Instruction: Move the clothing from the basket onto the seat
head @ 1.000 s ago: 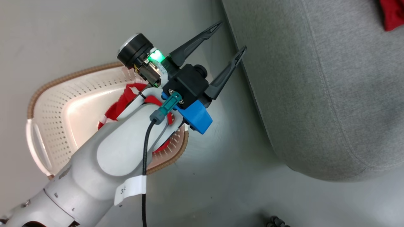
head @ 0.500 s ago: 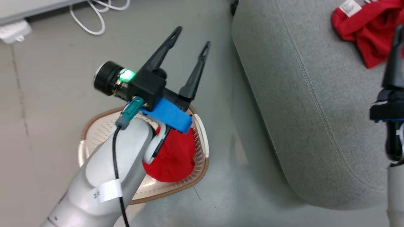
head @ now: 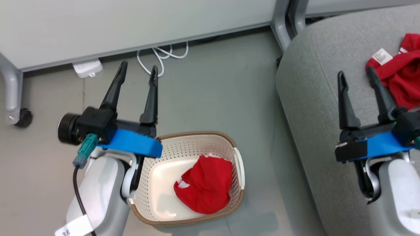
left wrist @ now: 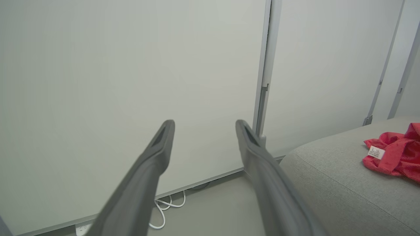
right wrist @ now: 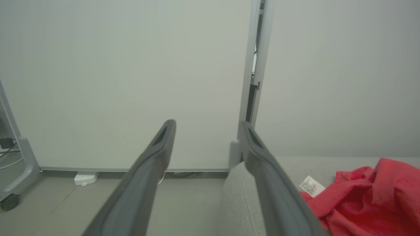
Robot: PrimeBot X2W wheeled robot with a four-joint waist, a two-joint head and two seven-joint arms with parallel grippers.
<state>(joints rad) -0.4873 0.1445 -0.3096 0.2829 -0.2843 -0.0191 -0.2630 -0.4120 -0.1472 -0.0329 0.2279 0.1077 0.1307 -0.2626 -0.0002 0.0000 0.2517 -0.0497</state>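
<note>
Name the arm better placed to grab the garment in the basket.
Left. The left gripper is open beside the basket holding the red garment; the right gripper, also open, sits over the seat, farther off.

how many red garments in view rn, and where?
2. The first garment lies crumpled in the basket; the second garment lies on the seat, at the head view's right edge. Anything beneath the first would be hidden.

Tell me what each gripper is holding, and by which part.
Nothing is held: the left gripper and right gripper both stand open and empty. One red garment lies in the basket, the other garment on the seat.
</note>
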